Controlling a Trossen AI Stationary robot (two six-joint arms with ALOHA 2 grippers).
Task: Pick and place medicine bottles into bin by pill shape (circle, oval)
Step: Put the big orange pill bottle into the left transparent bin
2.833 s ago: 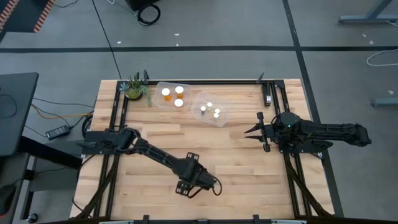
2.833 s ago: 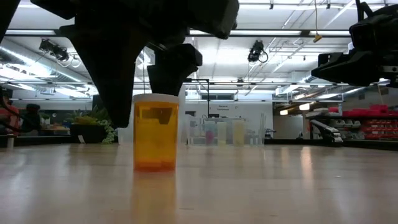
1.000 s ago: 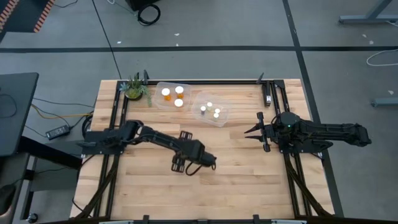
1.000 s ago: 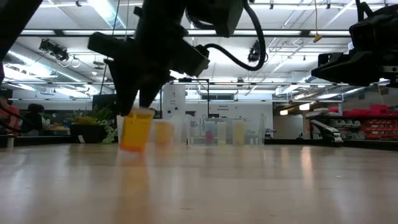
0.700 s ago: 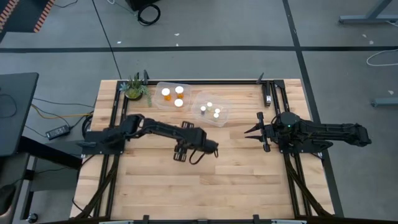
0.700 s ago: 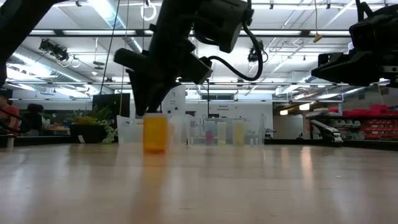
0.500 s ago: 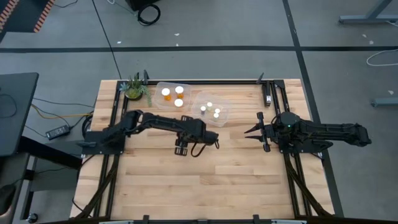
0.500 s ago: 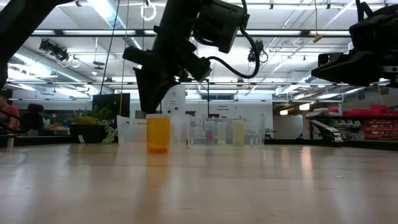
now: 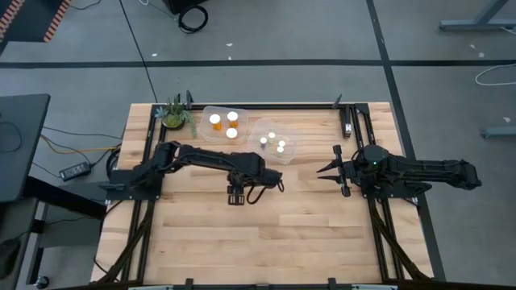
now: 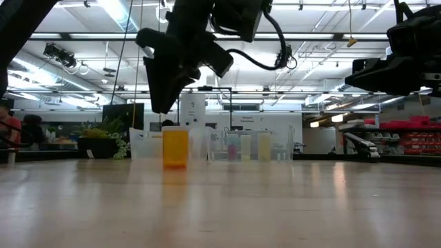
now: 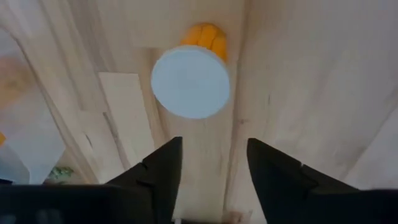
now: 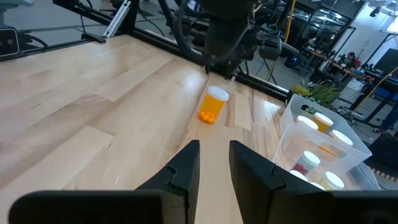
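Note:
One orange medicine bottle with a round white cap [image 11: 191, 81] stands upright on its base on the table's middle; it also shows in the low view [image 10: 175, 148] and the right wrist view [image 12: 214, 104]. In the high view my left gripper hides it. My left gripper [image 11: 211, 160] is open and empty, pointing down, straight above the bottle and clear of its cap [image 10: 162, 103]. My right gripper [image 9: 324, 171] is open and empty, waiting level at the table's right side. Other bottles sit in two clear bins at the far side.
Two clear bins stand at the far edge: the left one [image 9: 222, 123] holds bigger bottles, the right one [image 9: 274, 142] smaller ones. A small potted plant [image 9: 175, 114] stands at the far left corner. Black rails run along the table's left and right sides.
My left gripper carried the bottle, lifted and tilted, from near the front toward the far edge. It set the bottle upright on the table, let go of it and rose clear above the cap. The bottle now stands by itself.

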